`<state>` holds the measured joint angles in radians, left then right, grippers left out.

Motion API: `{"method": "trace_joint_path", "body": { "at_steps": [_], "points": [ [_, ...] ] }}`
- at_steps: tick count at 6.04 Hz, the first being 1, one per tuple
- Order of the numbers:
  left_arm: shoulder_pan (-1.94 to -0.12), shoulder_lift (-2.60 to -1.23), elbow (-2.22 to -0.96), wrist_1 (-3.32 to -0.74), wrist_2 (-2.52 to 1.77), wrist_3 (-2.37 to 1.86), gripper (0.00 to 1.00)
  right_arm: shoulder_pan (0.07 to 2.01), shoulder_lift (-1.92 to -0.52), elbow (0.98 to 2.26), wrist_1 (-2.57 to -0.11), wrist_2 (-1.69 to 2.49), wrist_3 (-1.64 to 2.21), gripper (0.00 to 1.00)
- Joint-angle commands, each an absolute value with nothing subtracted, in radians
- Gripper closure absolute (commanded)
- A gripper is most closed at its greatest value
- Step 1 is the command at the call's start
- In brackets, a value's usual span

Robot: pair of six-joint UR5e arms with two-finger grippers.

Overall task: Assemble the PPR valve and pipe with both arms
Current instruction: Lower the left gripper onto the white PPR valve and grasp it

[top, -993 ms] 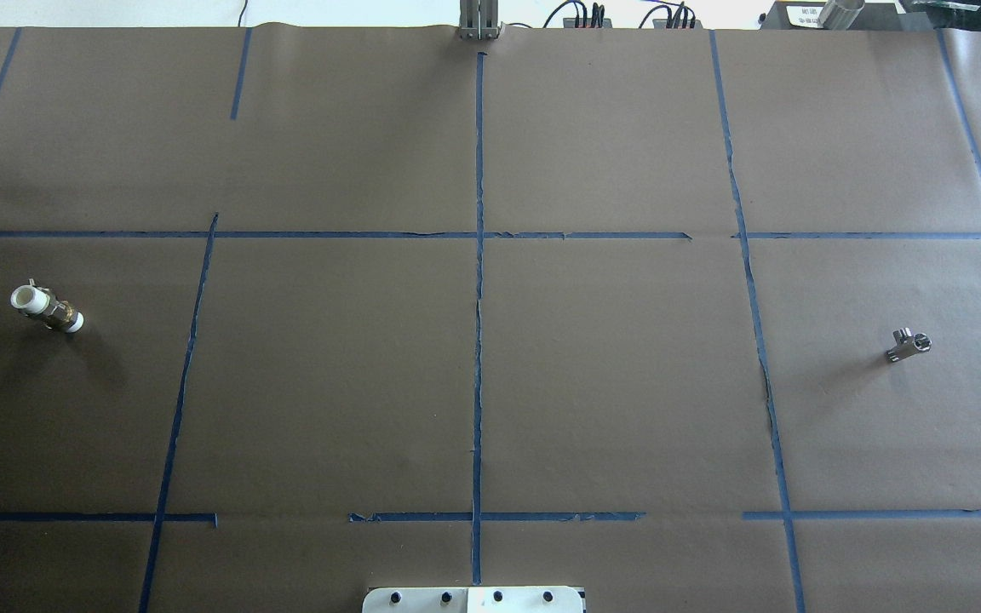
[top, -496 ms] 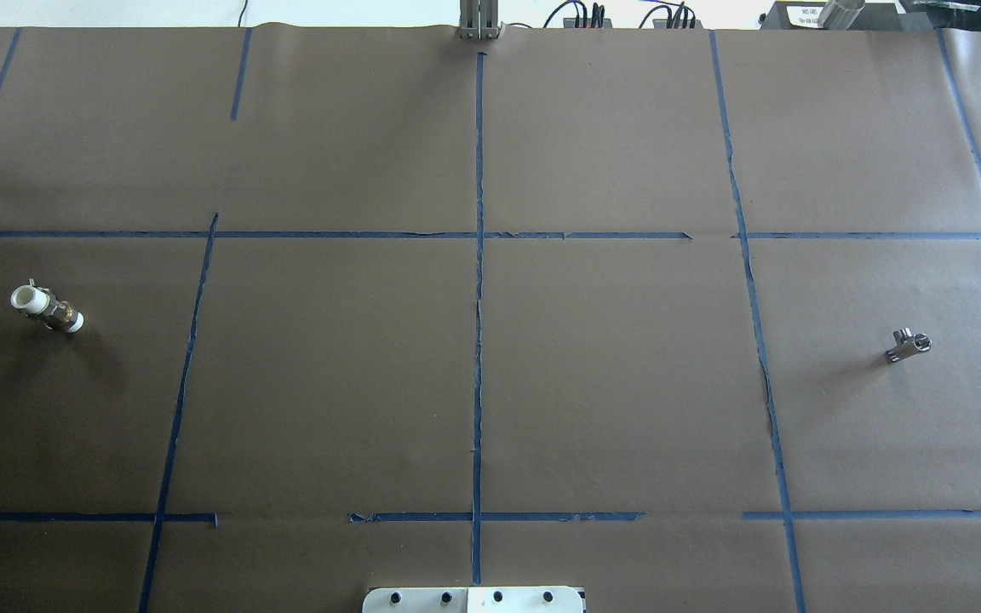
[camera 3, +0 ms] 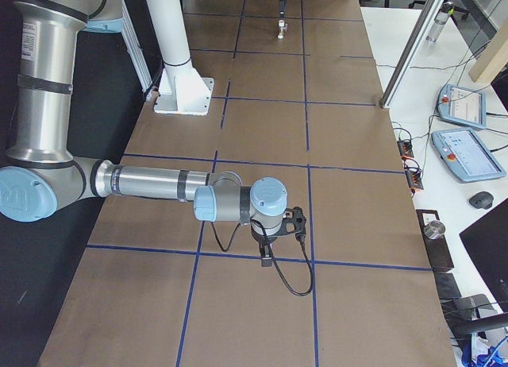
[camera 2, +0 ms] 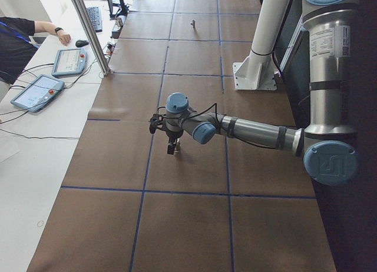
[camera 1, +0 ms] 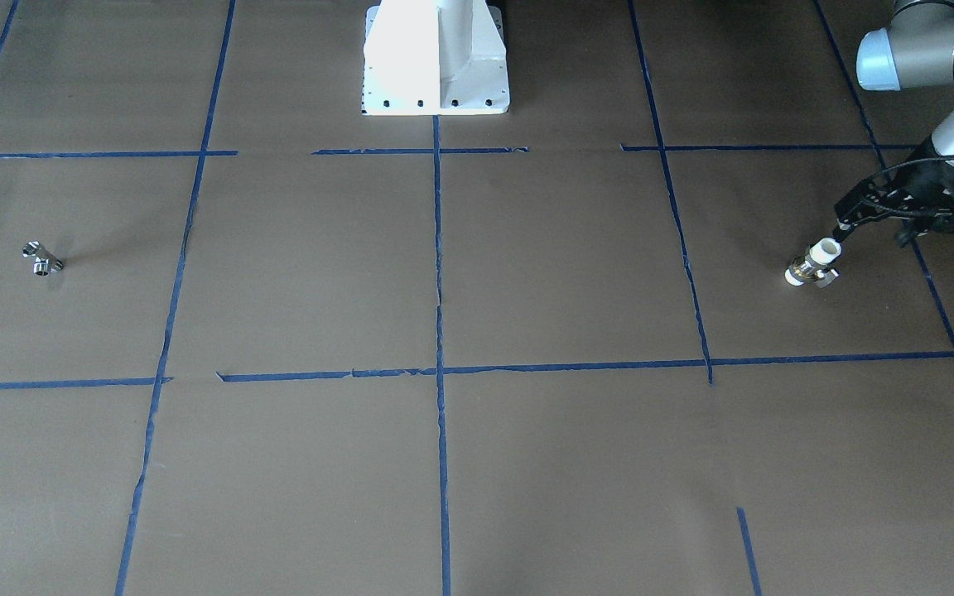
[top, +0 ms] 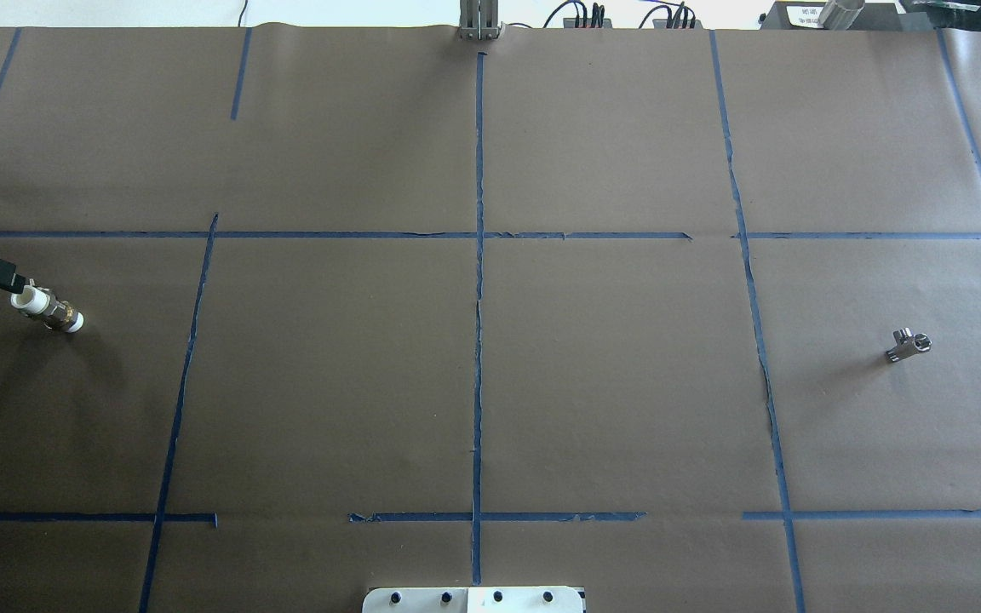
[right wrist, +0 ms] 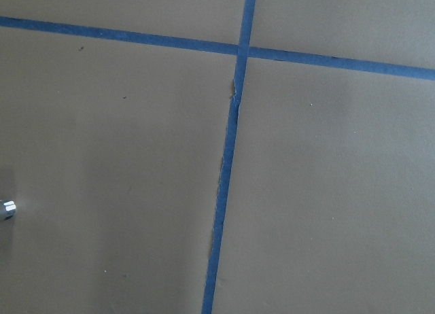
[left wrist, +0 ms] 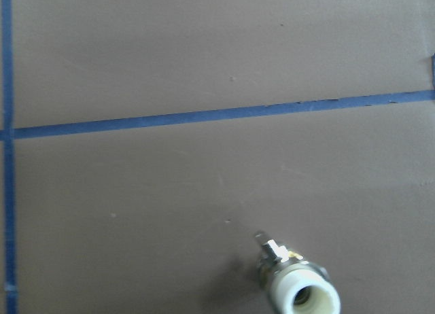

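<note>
The PPR valve (top: 48,310), white-ended with a brass middle, lies on the brown table at the far left; it also shows in the front view (camera 1: 812,263) and the left wrist view (left wrist: 299,290). My left gripper (top: 18,283) reaches in from the left edge, its black tip (camera 1: 841,230) just over the valve's near white end; it is open. The chrome pipe (top: 909,345) lies alone at the far right, and also shows in the front view (camera 1: 42,257). My right gripper (camera 3: 266,258) shows only in the right side view, low over the table; I cannot tell its state.
The white pedestal (camera 1: 436,58) stands at the robot's middle edge. Blue tape lines cross the brown paper. An aluminium post (camera 2: 88,30) and operator tablets (camera 2: 35,92) stand on the white strip past the far edge.
My left gripper has come into the overhead view from the left edge and now reaches the valve's white end. The valve and the pipe have not moved.
</note>
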<state>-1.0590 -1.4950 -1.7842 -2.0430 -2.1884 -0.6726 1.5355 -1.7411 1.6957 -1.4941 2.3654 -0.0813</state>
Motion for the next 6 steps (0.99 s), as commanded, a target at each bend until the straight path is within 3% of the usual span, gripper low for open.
{"method": "trace_joint_path", "body": {
  "at_steps": [1, 6],
  "points": [
    [-1.014, -1.503, -1.772, -2.042, -2.181, -0.712, 0.00, 1.536, -1.741, 1.695, -1.494, 2.365, -0.081, 0.00],
    [-0.989, -1.520, -1.767, -2.040, -2.178, -0.712, 0.00, 1.536, -1.741, 1.693, -1.494, 2.367, -0.081, 0.00]
  ]
}}
